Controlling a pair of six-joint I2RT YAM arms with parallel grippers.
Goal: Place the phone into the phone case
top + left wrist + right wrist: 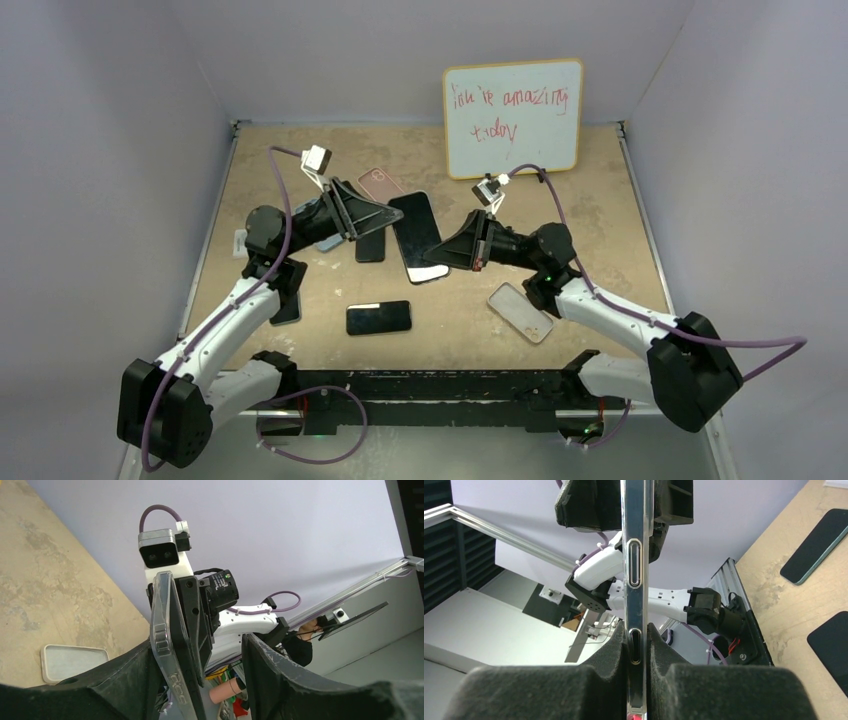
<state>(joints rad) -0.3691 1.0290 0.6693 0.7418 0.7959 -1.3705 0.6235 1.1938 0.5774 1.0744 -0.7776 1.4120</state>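
Note:
A black-screened phone [420, 235] with a shiny rim is held above the table between the two grippers. My right gripper [452, 245] is shut on its near end; in the right wrist view the pads [599, 680] clamp both faces of the phone [635, 570]. My left gripper [385, 215] is open around the far end. In the left wrist view the phone's clear-rimmed edge with buttons [167, 645] rests against one finger [115, 680], and the other finger [285, 675] stands apart. An empty clear phone case [520, 312] lies on the table by the right arm, also seen in the left wrist view [72, 661].
A black phone [379, 317] lies near the front centre, another [370, 246] under the left gripper, and one [288, 306] beneath the left arm. A pink phone or case [380, 183] lies behind. A whiteboard [512, 118] leans on the back wall. Walls close three sides.

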